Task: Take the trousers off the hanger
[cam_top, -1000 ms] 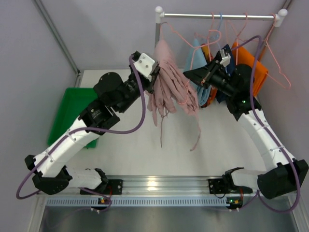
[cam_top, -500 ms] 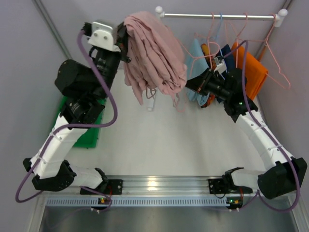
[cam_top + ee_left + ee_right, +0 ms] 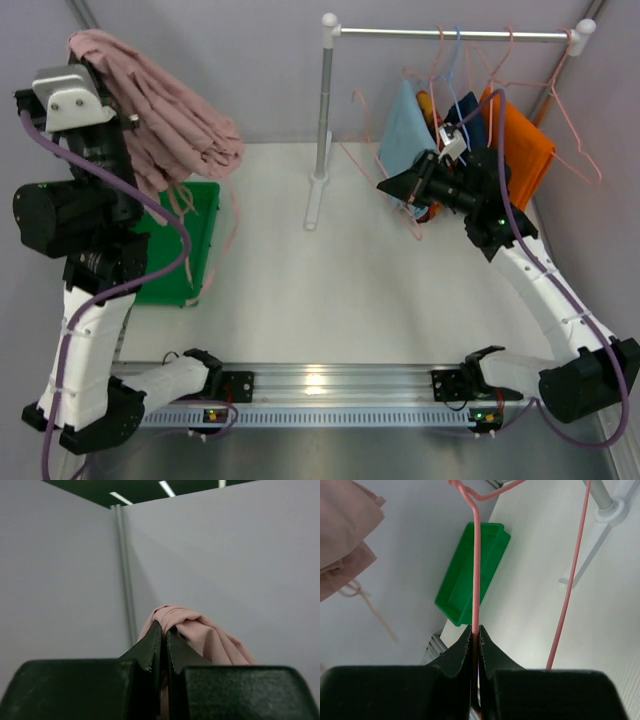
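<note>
My left gripper (image 3: 92, 62) is shut on the dusty pink trousers (image 3: 170, 115) and holds them high at the far left, above the green bin; they show past the fingertips in the left wrist view (image 3: 200, 630). My right gripper (image 3: 388, 185) is shut on the wire of the bare pink hanger (image 3: 365, 150), seen between its jaws in the right wrist view (image 3: 475, 580). The light blue trousers (image 3: 403, 130), navy trousers (image 3: 467, 110) and plain orange trousers (image 3: 520, 140) hang on hangers from the rail (image 3: 450, 34). The patterned pair is mostly hidden.
A green bin (image 3: 185, 235) sits on the table at the left, under the pink trousers; it also shows in the right wrist view (image 3: 470, 575). The rail's post (image 3: 323, 110) stands at the back centre. Grey walls close in the back and sides.
My left arm has swung up and far to the left, carrying the pink trousers off the hanger. My right gripper has stayed shut on the hanger, which is now bare.
</note>
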`<state>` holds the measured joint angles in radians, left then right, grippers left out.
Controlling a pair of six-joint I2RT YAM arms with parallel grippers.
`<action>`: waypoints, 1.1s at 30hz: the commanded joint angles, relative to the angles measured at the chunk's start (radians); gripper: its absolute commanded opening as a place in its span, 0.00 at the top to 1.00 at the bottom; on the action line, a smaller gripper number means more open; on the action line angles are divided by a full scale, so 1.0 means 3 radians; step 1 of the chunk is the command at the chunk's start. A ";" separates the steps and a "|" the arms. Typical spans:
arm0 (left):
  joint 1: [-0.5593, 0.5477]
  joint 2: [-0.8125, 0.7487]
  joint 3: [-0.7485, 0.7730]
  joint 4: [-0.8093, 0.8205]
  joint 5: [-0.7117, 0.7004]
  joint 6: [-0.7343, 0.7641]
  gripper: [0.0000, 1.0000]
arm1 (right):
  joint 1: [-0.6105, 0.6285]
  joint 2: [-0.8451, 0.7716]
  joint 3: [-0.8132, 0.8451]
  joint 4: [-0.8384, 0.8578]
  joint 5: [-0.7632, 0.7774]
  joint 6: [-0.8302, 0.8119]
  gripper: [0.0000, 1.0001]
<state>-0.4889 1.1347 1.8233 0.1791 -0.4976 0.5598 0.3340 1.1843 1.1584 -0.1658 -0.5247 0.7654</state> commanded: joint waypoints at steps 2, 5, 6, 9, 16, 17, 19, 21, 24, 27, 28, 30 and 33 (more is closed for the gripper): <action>0.0422 -0.0642 -0.0737 0.0598 -0.0044 0.0526 1.00 | 0.0068 -0.0210 -0.0021 -0.0010 -0.0071 -0.0265 1.00; 0.0606 -0.1051 -0.1499 0.0768 -0.0105 0.0915 1.00 | 0.0068 -0.0261 -0.0042 -0.0030 -0.0107 -0.0327 1.00; 0.0647 -0.1138 -0.1658 0.0768 -0.0126 0.1027 1.00 | 0.0068 -0.0281 -0.0042 -0.0041 -0.0117 -0.0342 1.00; 0.0842 -0.1404 -0.2165 0.0794 -0.0268 0.1110 1.00 | 0.0068 -0.0297 -0.0016 -0.0061 -0.0168 -0.0383 1.00; 0.1276 -0.1864 -0.3152 0.0875 -0.0519 0.1171 1.00 | 0.0078 -0.0333 0.0086 -0.0158 -0.0199 -0.0470 1.00; 0.1363 -0.1900 -0.3335 0.0891 -0.0550 0.1181 1.00 | 0.0078 -0.0333 0.0086 -0.0163 -0.0199 -0.0465 1.00; 0.1470 -0.1987 -0.3555 0.0891 -0.0616 0.1171 1.00 | 0.0083 -0.0333 0.0086 -0.0179 -0.0199 -0.0460 1.00; 0.1532 -0.2033 -0.3669 0.0896 -0.0642 0.1181 1.00 | 0.0078 -0.0327 0.0081 -0.0174 -0.0204 -0.0455 1.00; 0.1604 -0.2054 -0.3781 0.0911 -0.0668 0.1192 1.00 | 0.0093 -0.0302 0.0086 -0.0179 -0.0199 -0.0465 1.00; 0.1604 -0.1978 -0.3863 0.0993 -0.0683 0.1232 1.00 | 0.0099 -0.0251 0.0102 -0.0168 -0.0204 -0.0460 1.00; 0.1609 -0.1937 -0.3879 0.1019 -0.0683 0.1238 1.00 | 0.0104 -0.0241 0.0107 -0.0163 -0.0204 -0.0450 1.00; 0.1711 -0.1754 -0.3904 0.1090 -0.0688 0.1233 1.00 | 0.0109 -0.0195 0.0122 -0.0138 -0.0204 -0.0445 1.00; 0.1813 -0.1457 -0.3879 0.1126 -0.0653 0.1065 1.00 | 0.0119 -0.0143 0.0163 -0.0133 -0.0204 -0.0440 1.00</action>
<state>0.0273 0.6254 0.6506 0.4046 -0.6998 0.9047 0.3489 1.1290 1.1530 -0.2287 -0.5747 0.6537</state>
